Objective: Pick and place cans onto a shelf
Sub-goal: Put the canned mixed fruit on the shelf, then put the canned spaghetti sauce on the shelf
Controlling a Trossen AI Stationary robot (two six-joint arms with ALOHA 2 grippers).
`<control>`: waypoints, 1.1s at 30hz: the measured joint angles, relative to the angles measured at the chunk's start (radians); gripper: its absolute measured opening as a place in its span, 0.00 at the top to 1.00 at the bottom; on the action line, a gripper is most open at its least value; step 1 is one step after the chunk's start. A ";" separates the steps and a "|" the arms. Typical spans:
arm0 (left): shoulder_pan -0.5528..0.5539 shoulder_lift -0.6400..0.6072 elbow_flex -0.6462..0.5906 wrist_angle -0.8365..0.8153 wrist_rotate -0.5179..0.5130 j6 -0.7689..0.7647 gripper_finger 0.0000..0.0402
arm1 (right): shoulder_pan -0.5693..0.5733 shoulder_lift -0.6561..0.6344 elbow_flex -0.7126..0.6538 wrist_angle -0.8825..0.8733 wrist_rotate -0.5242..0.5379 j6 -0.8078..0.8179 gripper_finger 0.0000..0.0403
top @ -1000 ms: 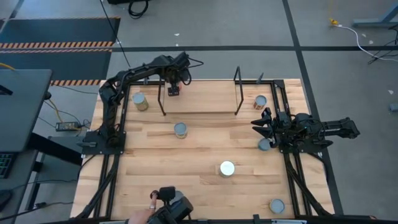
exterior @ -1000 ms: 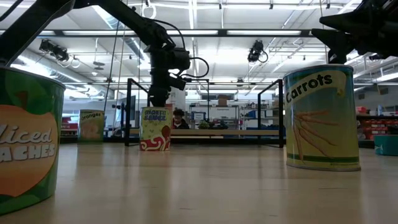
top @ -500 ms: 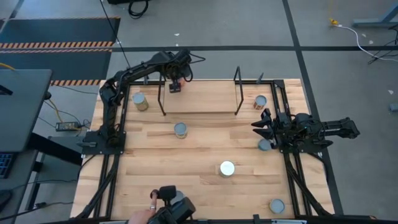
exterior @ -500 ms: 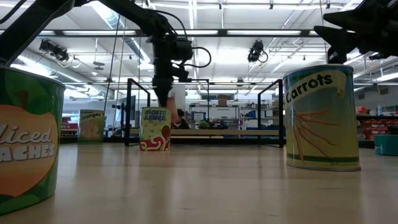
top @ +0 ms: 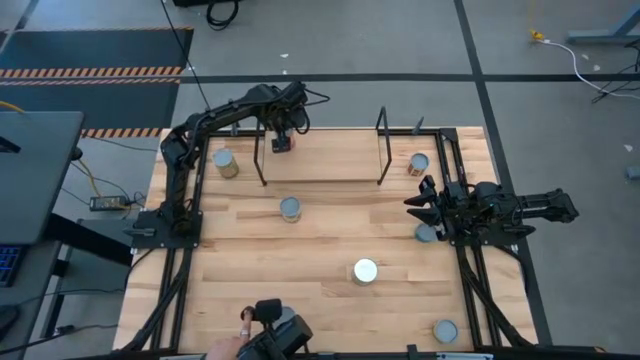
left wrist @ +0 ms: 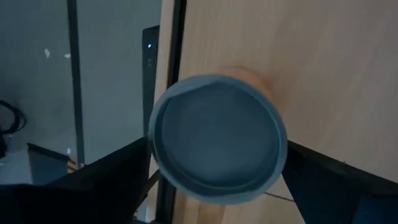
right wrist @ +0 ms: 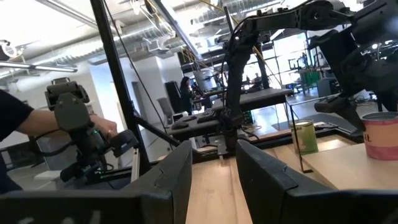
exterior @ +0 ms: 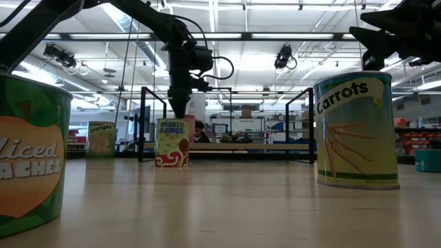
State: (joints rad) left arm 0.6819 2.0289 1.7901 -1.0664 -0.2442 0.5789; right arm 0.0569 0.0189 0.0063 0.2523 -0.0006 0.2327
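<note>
A can with a grey round top and orange side [left wrist: 217, 146] stands upright on the light-wood shelf [top: 320, 168] near its left black upright. My left gripper [top: 283, 140] hangs over it, pointing steeply down and open. Its two fingers flank the can's top, and no touch shows. In the low view the gripper [exterior: 180, 109] hangs above the shelf [exterior: 241, 146], behind a nearer can that hides most of the shelf can. My right gripper [top: 415, 200] rests at the table's right edge, open, a narrow empty gap between its fingers [right wrist: 214, 180].
Several cans stand on the tabletop: a yellowish one [top: 227, 162] at far left, one [top: 290, 209] in the middle, one [top: 418, 163] at far right, one [top: 426, 232] by my right gripper, a white-topped one [top: 365, 271], and one [top: 445, 331] at near right. A person's hand [top: 235, 345] holds a device at the near edge.
My left gripper has risen a little above the can on the shelf, still open. The can stays standing where it was.
</note>
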 joint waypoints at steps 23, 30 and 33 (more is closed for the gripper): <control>-0.027 -0.010 0.197 -0.253 -0.039 -0.201 0.12 | 0.000 0.000 0.000 0.000 0.000 0.000 0.67; -0.143 -0.011 0.315 -0.385 0.150 -0.446 0.15 | 0.000 0.000 0.000 0.000 0.003 0.000 0.67; -0.221 -0.011 0.318 -0.410 0.174 -0.502 0.15 | 0.000 0.000 0.000 0.000 0.005 0.000 0.67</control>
State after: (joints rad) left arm 0.4609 2.0174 2.1080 -1.4767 -0.0704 0.0770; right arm 0.0570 0.0187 0.0065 0.2527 0.0044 0.2329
